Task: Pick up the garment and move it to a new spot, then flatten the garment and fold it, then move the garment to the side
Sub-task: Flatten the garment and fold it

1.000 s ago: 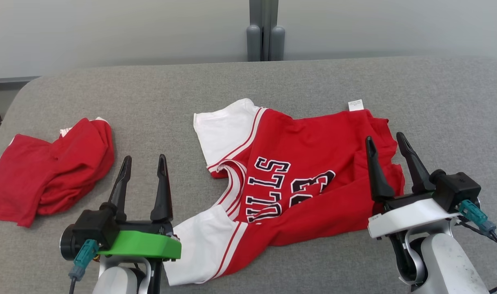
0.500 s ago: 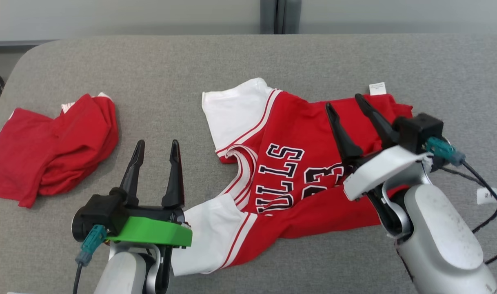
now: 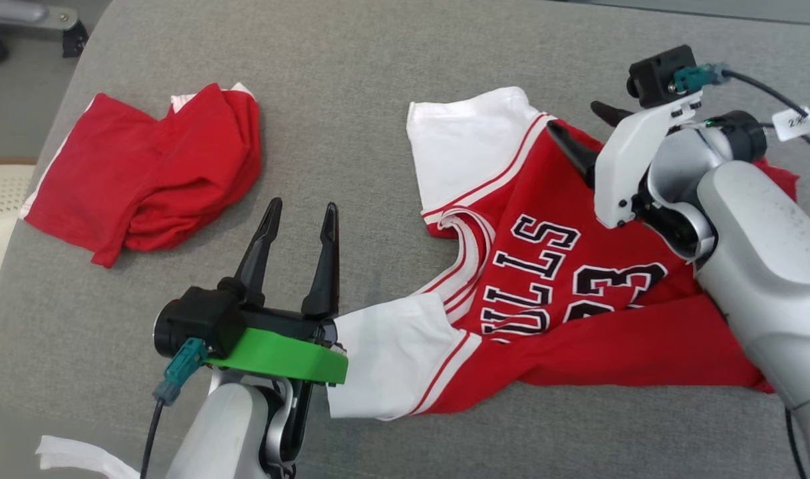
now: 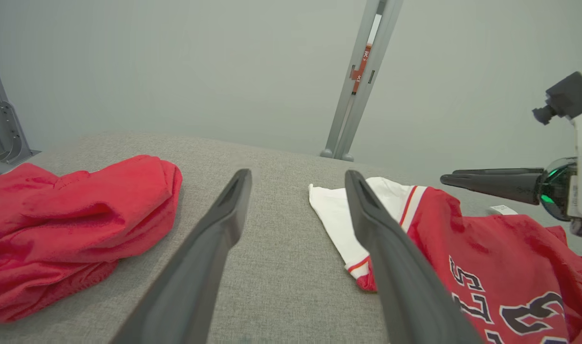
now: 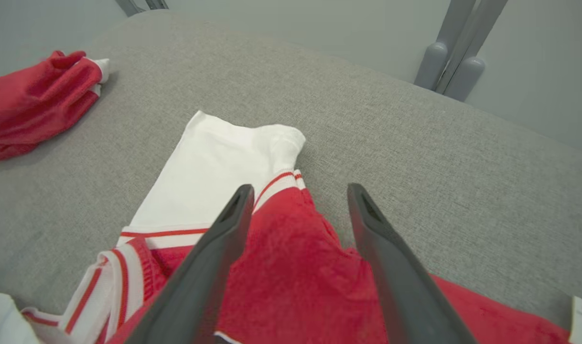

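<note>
Okay, red-and-white jersey (image 3: pixel 551 266) lies rumpled on the grey counter (image 3: pixel 352 80), its right part hidden behind the right arm (image 3: pixel 757 226) and its lettering half lost in a fold. Right claw (image 3: pixel 572 115) is spread wide over the far shoulder, contact unclear. Left claw (image 3: pixel 302 205) is wide too, empty, beside the near sleeve.

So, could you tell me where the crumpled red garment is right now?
In the head view the crumpled red garment lies at the upper left of the grey surface, beyond the open left gripper and well apart from the jersey.
</note>
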You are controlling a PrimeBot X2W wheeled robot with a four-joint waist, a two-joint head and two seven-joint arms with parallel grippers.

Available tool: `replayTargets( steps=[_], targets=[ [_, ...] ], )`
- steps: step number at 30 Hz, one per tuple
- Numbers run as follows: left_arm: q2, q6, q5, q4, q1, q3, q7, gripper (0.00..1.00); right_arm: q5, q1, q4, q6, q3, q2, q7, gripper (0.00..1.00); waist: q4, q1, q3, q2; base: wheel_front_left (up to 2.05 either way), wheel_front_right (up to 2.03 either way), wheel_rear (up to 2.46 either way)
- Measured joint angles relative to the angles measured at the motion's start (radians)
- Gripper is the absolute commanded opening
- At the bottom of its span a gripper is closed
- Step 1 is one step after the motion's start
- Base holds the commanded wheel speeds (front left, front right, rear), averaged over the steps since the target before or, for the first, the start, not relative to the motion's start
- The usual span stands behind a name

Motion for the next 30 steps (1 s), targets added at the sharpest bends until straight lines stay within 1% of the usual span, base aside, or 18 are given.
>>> replayTargets(
  steps=[2, 6, 10, 11, 12, 16, 19, 26, 30],
  targets=[
    [0.0, 0.004, -0.008, -0.001, -0.003, -0.011, 0.0, 1.0, 0.016, -0.043, 0.039, 0.0, 0.033, -0.021, 0.033, 1.0, 0.021, 0.0, 0.013, 0.0, 0.0, 0.0, 0.0],
    [0.0, 0.009, -0.023, -0.002, -0.011, -0.029, 0.0, 1.0, 0.078, -0.101, 0.108, 0.0, 0.106, -0.047, 0.136, 1.0, 0.063, 0.0, 0.039, 0.0, 0.0, 0.0, 0.0],
    [0.0, 0.014, -0.02, -0.001, -0.015, -0.049, 0.0, 1.0, 0.151, -0.134, 0.131, 0.0, 0.18, -0.082, 0.236, 1.0, 0.097, 0.0, 0.058, 0.0, 0.0, 0.0, 0.0],
    [0.0, 0.017, -0.02, -0.002, -0.015, -0.051, 0.0, 1.0, 0.165, -0.144, 0.132, 0.0, 0.194, -0.086, 0.248, 0.89, 0.105, 0.0, 0.063, 0.0, 0.0, 0.0, 0.0],
    [0.0, 0.019, -0.023, -0.003, -0.016, -0.052, 0.0, 1.0, 0.172, -0.156, 0.129, 0.0, 0.208, -0.091, 0.245, 0.0, 0.112, 0.0, 0.067, 0.0, 0.0, 0.0, 0.0],
    [0.0, 0.022, -0.032, -0.006, -0.017, -0.058, 0.0, 1.0, 0.21, -0.189, 0.13, 0.0, 0.238, -0.107, 0.224, 0.0, 0.132, 0.0, 0.077, 0.0, 0.0, 0.0, 0.0],
    [0.0, 0.026, -0.038, -0.01, -0.017, -0.058, 0.0, 1.0, 0.205, -0.215, 0.138, 0.0, 0.264, -0.119, 0.167, 0.0, 0.142, 0.0, 0.081, 0.0, 0.0, 0.0, 0.0],
    [0.0, 0.026, -0.048, -0.018, -0.019, -0.061, 0.0, 1.0, 0.136, -0.329, 0.241, 0.0, 0.258, -0.132, -0.044, 0.0, 0.155, 0.0, 0.098, 0.0, 0.0, 0.0, 0.0],
    [0.0, 0.026, -0.052, -0.022, -0.026, -0.062, 0.0, 1.0, 0.062, -0.408, 0.324, 0.0, 0.255, -0.131, -0.174, 0.0, 0.161, 0.0, 0.11, 0.0, 0.0, 0.0, 0.0]
  ],
)
